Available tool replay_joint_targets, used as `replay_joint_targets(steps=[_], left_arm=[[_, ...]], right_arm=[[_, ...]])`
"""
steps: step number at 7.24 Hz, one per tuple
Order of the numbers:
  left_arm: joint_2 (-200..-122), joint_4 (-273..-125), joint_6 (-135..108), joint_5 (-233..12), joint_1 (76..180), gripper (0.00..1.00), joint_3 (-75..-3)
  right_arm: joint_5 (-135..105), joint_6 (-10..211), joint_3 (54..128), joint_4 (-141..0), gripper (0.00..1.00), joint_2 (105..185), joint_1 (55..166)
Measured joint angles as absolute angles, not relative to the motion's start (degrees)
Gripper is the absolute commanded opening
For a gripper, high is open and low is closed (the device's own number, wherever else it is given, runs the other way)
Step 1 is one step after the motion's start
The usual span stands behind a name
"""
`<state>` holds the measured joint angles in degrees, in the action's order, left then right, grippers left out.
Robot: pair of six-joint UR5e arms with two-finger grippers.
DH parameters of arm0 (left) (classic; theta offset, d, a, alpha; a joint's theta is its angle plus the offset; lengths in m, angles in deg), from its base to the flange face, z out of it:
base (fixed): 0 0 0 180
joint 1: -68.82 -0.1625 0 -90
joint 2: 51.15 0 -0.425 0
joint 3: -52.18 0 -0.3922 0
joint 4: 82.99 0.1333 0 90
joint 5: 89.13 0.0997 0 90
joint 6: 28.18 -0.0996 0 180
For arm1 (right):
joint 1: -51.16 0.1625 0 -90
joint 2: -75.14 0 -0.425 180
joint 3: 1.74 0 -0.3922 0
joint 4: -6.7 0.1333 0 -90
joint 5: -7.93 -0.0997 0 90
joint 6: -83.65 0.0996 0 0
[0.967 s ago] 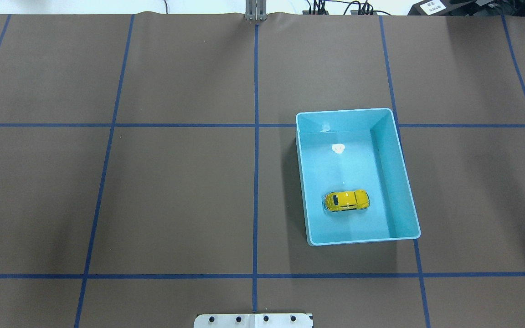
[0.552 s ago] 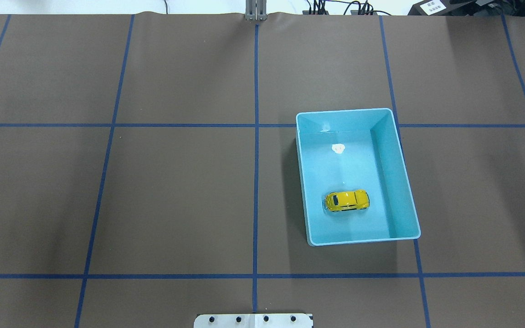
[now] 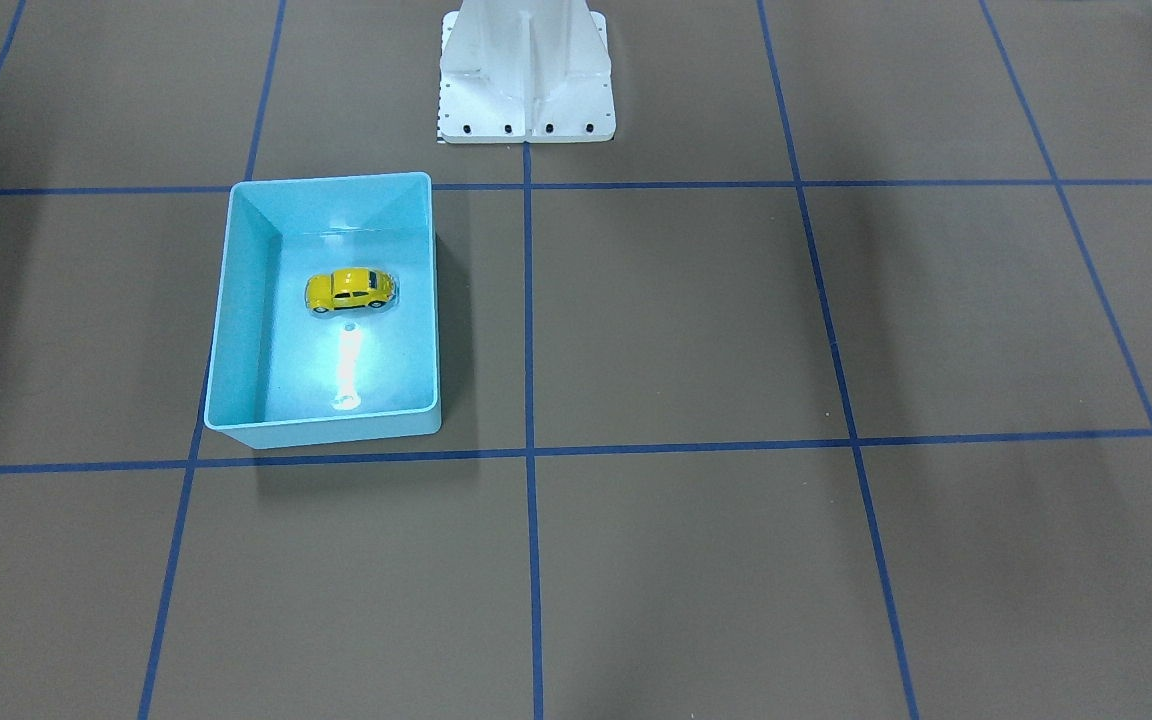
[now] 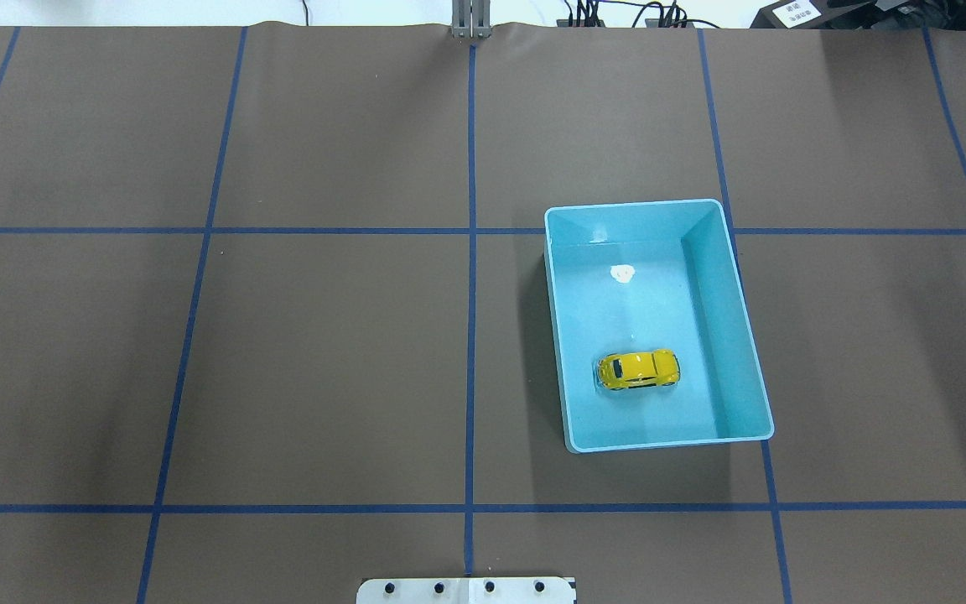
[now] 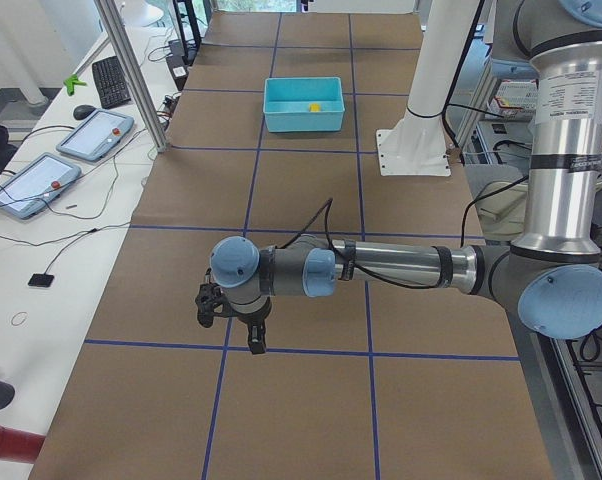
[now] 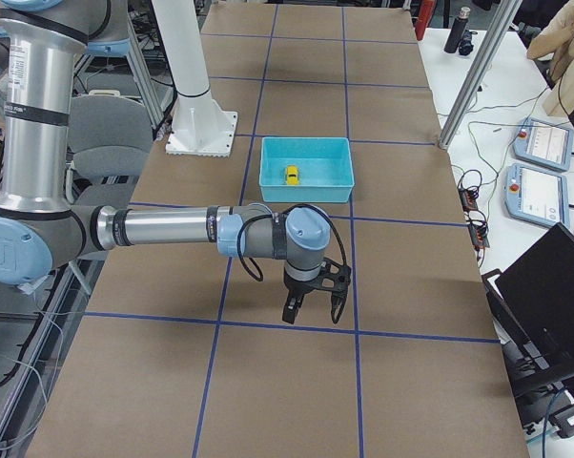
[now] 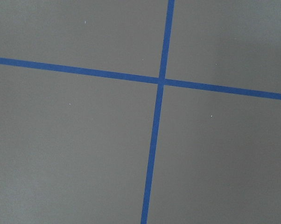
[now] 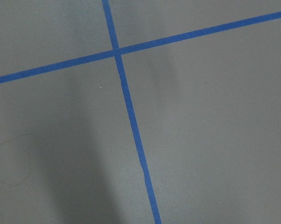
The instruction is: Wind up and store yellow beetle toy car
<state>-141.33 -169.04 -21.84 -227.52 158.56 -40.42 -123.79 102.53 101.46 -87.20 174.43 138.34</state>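
The toy car (image 4: 639, 370) sits on the floor of the blue bin (image 4: 718, 335), toward its robot-side end. The left gripper (image 5: 231, 330) and right gripper (image 6: 313, 315) hang well away over the table, and the right one stands wide open, but I cannot tell how wide the left stands. Reaching in risks clipping the rim — or the glossy, rounded body slipping free.

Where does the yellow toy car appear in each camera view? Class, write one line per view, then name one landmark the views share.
Front-facing: yellow toy car left of centre, in the upper half of the blue bin.
Overhead: right of centre, in the bin's lower half.
Exterior left: tiny yellow speck, top centre.
Exterior right: upper middle.
Left wrist: not in it.
Right wrist: not in it.
Shared landmark: the blue tape lines.
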Motion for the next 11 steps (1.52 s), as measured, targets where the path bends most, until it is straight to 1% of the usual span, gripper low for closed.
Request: replay_joint_targets(steps=[11], left_arm=[[-141.15, -169.04, -22.08, -227.56, 158.56, 1.0, -39.39]], right_arm=[[-124.35, 101.95, 101.63, -86.9, 1.0, 172.08, 138.25]])
